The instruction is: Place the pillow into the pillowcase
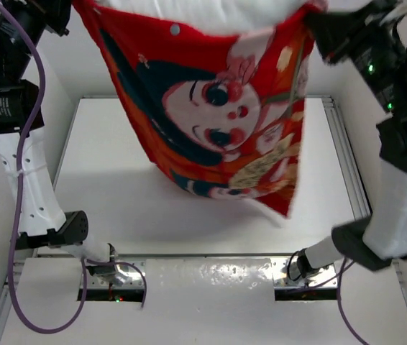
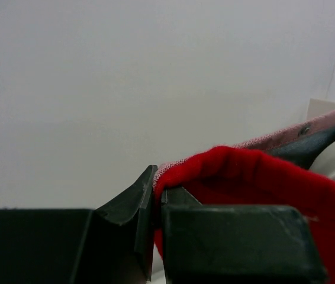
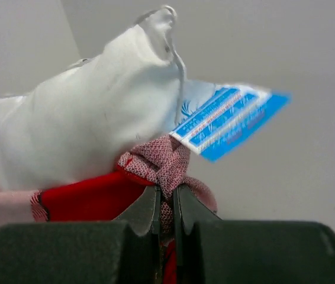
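- top external view: the case (image 1: pixel 218 122) hangs in the air over the flat white table (image 1: pixel 117 208), held up by its two upper corners.
- it is thin red-orange cloth printed with round cartoon faces and dark blue hair patches. it drapes in soft folds and narrows to a loose corner at the lower right.
- the pillow (image 1: pixel 203 11) sits in the mouth of the case at the top, showing as a puffy white band above the red hem.
- a small round grey stud (image 1: pixel 175 29) sits near that upper hem.
- left gripper (image 2: pixel 157 192): the dark wedge-shaped jaws are pinched tight on a rolled red edge of the case. the paler, pink, woven reverse shows just behind the edge.
- right gripper (image 3: pixel 166 198): the jaws are clamped on a bunched wad of the finely checked pink reverse, with red cloth just beside it.
- right wrist view: a pointed white pillow corner bulges above the clamped cloth, smooth and stuffed. a blue printed label (image 3: pixel 229 121) sticks out at its seam.
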Controlling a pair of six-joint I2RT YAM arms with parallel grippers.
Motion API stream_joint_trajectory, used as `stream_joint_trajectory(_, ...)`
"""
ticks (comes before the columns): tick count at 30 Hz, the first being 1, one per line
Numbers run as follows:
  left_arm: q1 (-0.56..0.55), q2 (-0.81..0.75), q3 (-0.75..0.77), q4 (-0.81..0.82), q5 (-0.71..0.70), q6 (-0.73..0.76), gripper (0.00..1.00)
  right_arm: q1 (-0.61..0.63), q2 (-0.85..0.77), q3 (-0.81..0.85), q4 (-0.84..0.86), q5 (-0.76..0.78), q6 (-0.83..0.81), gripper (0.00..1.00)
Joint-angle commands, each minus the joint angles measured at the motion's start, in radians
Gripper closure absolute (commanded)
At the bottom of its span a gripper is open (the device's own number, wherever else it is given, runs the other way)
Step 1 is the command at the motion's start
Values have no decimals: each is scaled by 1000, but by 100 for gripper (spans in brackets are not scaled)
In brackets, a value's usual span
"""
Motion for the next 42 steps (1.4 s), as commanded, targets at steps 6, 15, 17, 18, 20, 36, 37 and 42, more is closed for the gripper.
stream_joint_trajectory(6, 38, 35, 43, 15, -58, 65, 100, -109, -311, -696, 645, -12, 198, 100)
stream_joint_trajectory(15, -60, 21, -85, 49, -2, -1, 100, -127, -160, -508, 491, -161, 222, 100)
stream_joint_trajectory(17, -122, 64, -78, 8, -75, 39, 100, -219, -103, -453, 461, -40, 266, 100)
stream_joint_trajectory(18, -122, 86, 17, -15, -112, 36, 100, -267, -43, -310, 349, -93, 321, 100)
stream_joint_trajectory(20, -85, 121, 138, -20, -124, 30, 100, -317, -1, -85, 291, -345, 357, 100)
stream_joint_trajectory(36, 80, -14, -86, 53, -43, -12, 100, -402, -240, -439, 552, -293, 414, 100)
stream_joint_trajectory(37, 82, -31, -109, 67, -39, -13, 100, -417, -338, -641, 623, -243, 446, 100)
stream_joint_trajectory(42, 59, -20, -134, 43, -13, -42, 100, -474, -189, -437, 355, -435, 478, 100)
